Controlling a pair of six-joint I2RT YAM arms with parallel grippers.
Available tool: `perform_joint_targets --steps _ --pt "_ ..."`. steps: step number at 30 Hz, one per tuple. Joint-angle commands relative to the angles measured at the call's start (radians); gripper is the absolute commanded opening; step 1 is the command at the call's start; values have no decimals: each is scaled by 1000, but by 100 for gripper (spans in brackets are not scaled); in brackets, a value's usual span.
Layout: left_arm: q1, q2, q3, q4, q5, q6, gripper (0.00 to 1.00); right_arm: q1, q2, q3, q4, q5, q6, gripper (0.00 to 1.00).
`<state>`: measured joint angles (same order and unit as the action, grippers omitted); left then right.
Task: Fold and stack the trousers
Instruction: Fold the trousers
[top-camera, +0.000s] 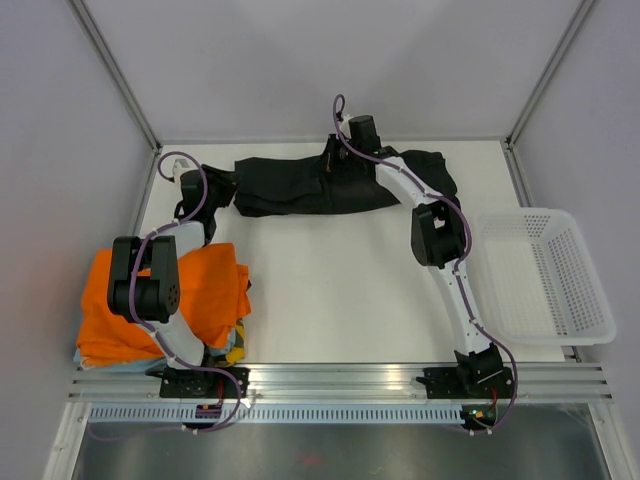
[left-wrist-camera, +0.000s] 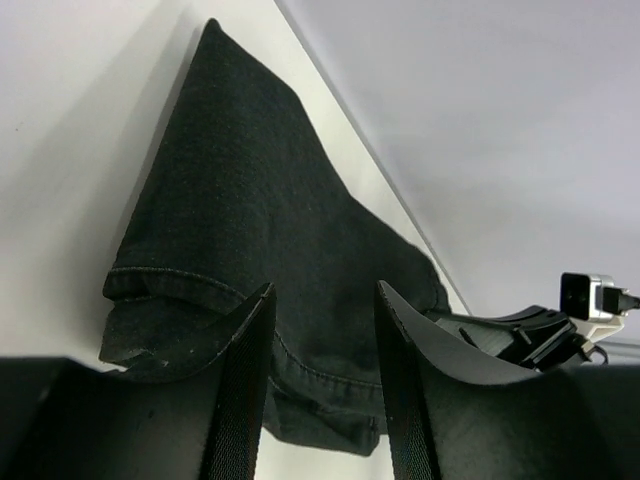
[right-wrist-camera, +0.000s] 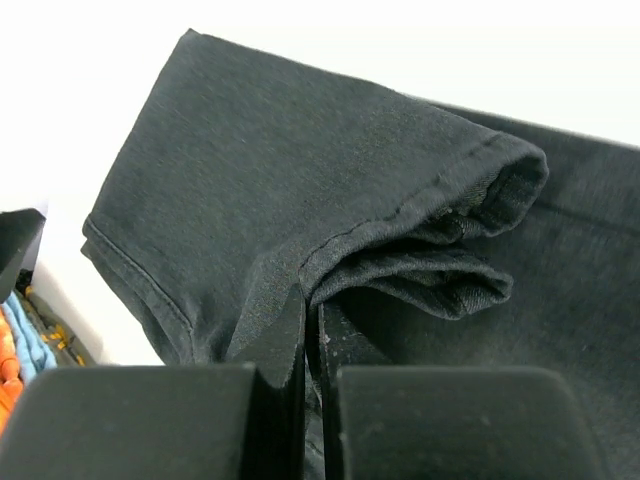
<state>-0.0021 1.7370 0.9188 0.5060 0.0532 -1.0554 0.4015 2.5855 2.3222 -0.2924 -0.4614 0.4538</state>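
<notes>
The black trousers (top-camera: 290, 185) lie stretched left to right along the far edge of the table (top-camera: 340, 290), partly doubled over. The right gripper (right-wrist-camera: 312, 335) is clamped on a folded hem near the garment's middle. The left gripper (left-wrist-camera: 320, 340) stands parted over the left end, seemingly not yet touching cloth. Any next fold would likely run along that long axis, with the left arm nearer the free end.

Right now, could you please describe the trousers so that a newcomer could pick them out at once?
Start at the white table and look along its far edge. The trousers lie stretched out there. They are the only black cloth; the garment at the near left is bright orange.
</notes>
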Motion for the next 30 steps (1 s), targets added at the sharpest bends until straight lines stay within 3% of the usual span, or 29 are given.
perform_joint_targets --steps 1,9,15,17,18,19,20,23,30 --pt "1 -11 23 25 54 57 50 5 -22 74 67 26 -58 0" --pt "1 -1 34 25 53 66 50 8 13 56 93 13 -27 0" --pt "1 15 40 17 50 69 51 5 15 23 -34 76 -102 2" --pt "1 18 51 9 56 78 51 2 -7 13 -77 133 -121 18" --pt "1 21 57 0 60 81 52 -3 -16 9 -89 147 -127 40" --pt "1 27 70 -9 65 95 52 -13 -25 3 -102 158 -133 55" --pt "1 29 77 -15 68 106 52 -19 -42 5 -134 170 -136 79" --pt "1 24 100 -53 68 169 54 -50 -82 9 -183 181 -138 93" --pt "1 2 178 -184 71 317 56 -108 -108 -35 -77 83 80 98"
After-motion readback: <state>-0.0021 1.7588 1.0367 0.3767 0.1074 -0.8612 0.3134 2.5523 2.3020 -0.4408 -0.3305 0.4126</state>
